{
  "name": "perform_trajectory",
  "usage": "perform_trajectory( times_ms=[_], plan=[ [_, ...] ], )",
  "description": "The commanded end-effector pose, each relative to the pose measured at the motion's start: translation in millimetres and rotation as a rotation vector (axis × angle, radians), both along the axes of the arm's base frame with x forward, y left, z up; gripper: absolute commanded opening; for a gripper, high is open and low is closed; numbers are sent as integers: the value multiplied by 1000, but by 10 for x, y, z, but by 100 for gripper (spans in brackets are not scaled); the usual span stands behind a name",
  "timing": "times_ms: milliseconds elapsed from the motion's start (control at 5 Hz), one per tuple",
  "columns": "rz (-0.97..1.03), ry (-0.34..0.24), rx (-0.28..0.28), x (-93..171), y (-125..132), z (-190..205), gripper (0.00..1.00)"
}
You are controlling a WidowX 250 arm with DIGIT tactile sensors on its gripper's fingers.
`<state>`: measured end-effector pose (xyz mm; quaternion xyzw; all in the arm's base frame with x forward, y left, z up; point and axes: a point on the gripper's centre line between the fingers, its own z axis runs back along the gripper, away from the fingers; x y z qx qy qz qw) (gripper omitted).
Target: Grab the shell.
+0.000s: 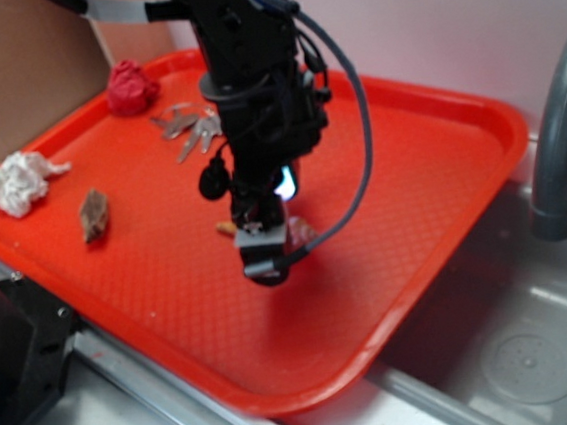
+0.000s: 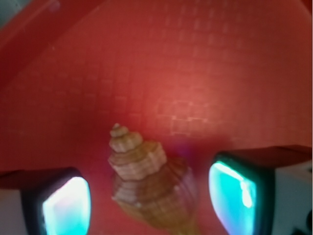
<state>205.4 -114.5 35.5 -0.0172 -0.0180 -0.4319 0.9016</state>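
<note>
The gripper (image 1: 262, 243) hangs low over the middle of the red tray (image 1: 408, 150), pointing straight down from the black arm (image 1: 249, 65). In the wrist view its two fingers (image 2: 66, 203) stand apart, one at the lower left and one at the lower right of the picture, with their pads glowing cyan. The shell (image 2: 149, 188) lies between them on the tray floor, about midway, with its ribbed tan-orange whorls facing the camera and its small spire tip pointing toward the top of that view. Neither pad seems to touch it, though the lower edge of the view cuts off the shell's wide end, so contact there cannot be ruled out.

In the exterior view the shell (image 1: 227, 228) is mostly hidden behind the gripper; only a small tan bit shows just left of the fingers and a pinkish bit just right of them.

Other things sit well apart from the gripper on the tray. A flat brown shell (image 1: 94, 213) lies toward the left, a crumpled white cloth (image 1: 17, 181) rests near the left rim, a red crumpled lump (image 1: 130, 88) sits at the far left corner, and a bunch of metal keys (image 1: 188, 129) lies far of the gripper. The tray rests over a steel sink (image 1: 517, 341), with a grey faucet (image 1: 557, 136) at the right.
</note>
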Motion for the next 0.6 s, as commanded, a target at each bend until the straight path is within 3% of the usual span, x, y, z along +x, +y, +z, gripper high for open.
perform_trajectory(
  times_ms=[0, 400],
  plan=[
    [33, 3, 29, 81, 1, -143, 0],
    [129, -59, 23, -84, 146, 246, 0]
  ],
)
